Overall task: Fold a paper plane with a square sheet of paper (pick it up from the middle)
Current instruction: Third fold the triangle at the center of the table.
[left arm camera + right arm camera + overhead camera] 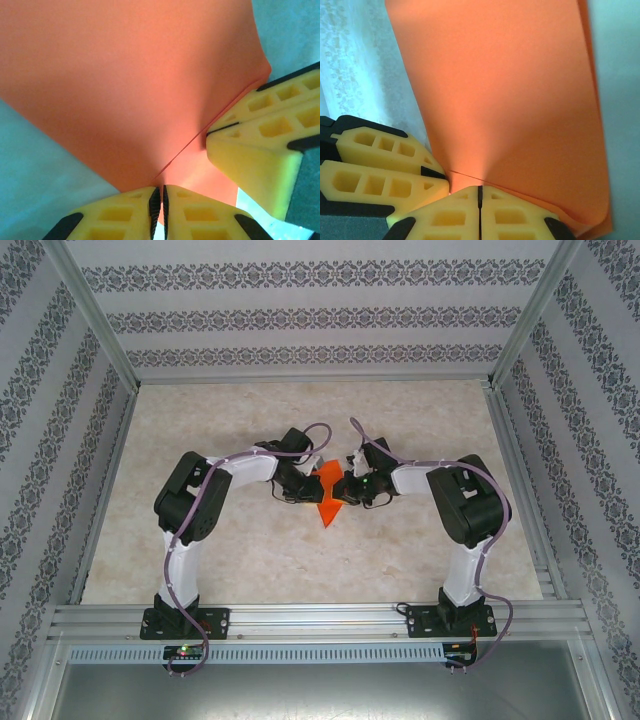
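Pinching the square sheet of paper [328,498] from both sides, over the middle of the tabletop [230,560].

Left gripper [161,200]: jaws partly shut on the paper, a small gap left between them.

Right gripper [480,197]: jaws closed onto the sheet, with its tips just beside the left's.

The sheet was not flat. The top view showed a wedge between the two wrists with its point toward the arm bases. The wrist views showed a crease line running out from the pinch, with the paper fanning away from it. Whether the point touched the tabletop could not be told.

Risks, as judged:
- The two grips sat very close together on thin paper. Any out-of-step pull between the arms would likely tear it along the crease.
- Both bites looked shallow and near an edge, so the sheet could slip out under a sideways drag.
- If one side released first, the paper could swing on the remaining pinch, the layers could shift, and the next fold would land skewed.
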Controlling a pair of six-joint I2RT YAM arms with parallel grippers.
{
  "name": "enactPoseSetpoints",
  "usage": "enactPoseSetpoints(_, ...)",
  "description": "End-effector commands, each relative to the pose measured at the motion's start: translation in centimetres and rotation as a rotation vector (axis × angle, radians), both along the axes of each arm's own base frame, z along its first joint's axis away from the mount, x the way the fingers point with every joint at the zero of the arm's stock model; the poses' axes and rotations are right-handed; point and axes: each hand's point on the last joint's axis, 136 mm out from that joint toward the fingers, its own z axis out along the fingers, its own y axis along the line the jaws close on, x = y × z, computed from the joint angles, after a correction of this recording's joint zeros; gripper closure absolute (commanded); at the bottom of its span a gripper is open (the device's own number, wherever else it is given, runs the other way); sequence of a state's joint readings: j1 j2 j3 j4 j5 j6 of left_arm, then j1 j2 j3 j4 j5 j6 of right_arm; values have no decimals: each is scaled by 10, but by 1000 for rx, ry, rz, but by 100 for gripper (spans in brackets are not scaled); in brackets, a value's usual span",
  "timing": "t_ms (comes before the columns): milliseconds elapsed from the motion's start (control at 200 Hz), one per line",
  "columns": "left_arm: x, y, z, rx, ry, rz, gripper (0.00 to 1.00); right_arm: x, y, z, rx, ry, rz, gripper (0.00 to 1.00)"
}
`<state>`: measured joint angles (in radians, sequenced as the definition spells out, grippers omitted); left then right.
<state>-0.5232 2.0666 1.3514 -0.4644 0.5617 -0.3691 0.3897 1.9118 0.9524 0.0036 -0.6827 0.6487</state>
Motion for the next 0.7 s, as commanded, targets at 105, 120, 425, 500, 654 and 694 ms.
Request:
enactPoseSetpoints(105,-24,49,-68,315,71,-22,82,6,-20,-6,-45,-19,-42,93)
enactPoseSetpoints(120,-24,49,-69,318,70,-23,83,6,-21,-6,-45,-21,-43,93)
enactPoseSetpoints(425,-26,51,-73,358,68,-45,83,16,-39,-9,-64,-28,-91,95)
enactPoseSetpoints(500,-26,52,-74,364,70,-47,83,19,-44,-9,-70,-32,-103,96)
enactPoseSetpoints(654,-26,52,-74,365,71,-49,83,24,-52,-11,-76,-34,-125,96)
enactPoseSetpoints(694,-27,52,-75,364,74,-48,83,26,-55,-11,-79,-36,-132,96)
